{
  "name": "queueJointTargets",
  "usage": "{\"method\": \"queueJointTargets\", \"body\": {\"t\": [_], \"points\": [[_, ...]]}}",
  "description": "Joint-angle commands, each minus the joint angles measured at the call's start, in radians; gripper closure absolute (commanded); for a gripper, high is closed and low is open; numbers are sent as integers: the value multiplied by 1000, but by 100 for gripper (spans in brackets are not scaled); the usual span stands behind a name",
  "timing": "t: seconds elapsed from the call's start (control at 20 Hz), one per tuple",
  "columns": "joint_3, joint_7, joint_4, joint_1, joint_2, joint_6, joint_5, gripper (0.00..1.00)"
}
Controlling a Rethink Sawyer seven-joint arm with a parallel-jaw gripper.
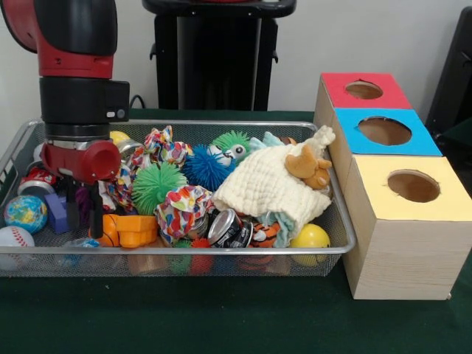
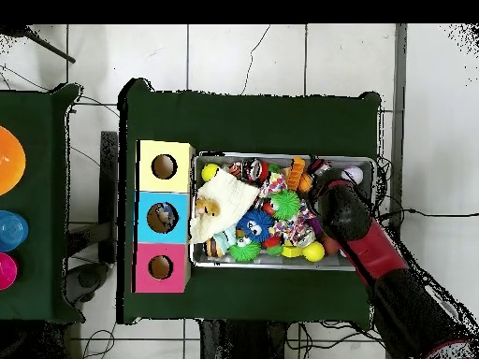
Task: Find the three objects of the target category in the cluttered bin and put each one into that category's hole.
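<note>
The wire mesh bin [image 1: 184, 251] is packed with toys; it also shows in the overhead view [image 2: 281, 265]. My gripper [image 1: 84, 212] is down inside the bin's left end, fingers apart, among a purple block [image 1: 57, 212] and an orange toy [image 1: 131, 229]. Just below it, by the front wall, lies something pale and see-through with a blue patch [image 1: 77, 243], possibly a plastic bottle. I cannot make out any other clear bottle. The blue-topped hole [image 1: 384, 130] is the middle one on the wooden box, to the bin's right. In the overhead view [image 2: 162, 217] the arm [image 2: 351, 220] hides the gripper.
Red-topped hole [image 1: 363, 90] and yellow-topped hole [image 1: 413, 186] flank the blue one. In the bin: cream cloth [image 1: 269, 184], green spiky ball [image 1: 156, 184], blue spiky ball [image 1: 203, 168], silver can [image 1: 225, 227], yellow ball [image 1: 310, 237], globe ball [image 1: 25, 213], baseball [image 1: 15, 237].
</note>
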Motion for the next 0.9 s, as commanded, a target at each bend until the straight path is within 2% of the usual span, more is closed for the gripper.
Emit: {"method": "queueJointTargets", "body": {"t": [0.05, 0.4, 0.9], "points": [[88, 279, 66, -12, 42, -98, -45, 0], [100, 267, 55, -27, 67, -113, -69, 0], [81, 251, 54, -9, 57, -103, -82, 0]]}}
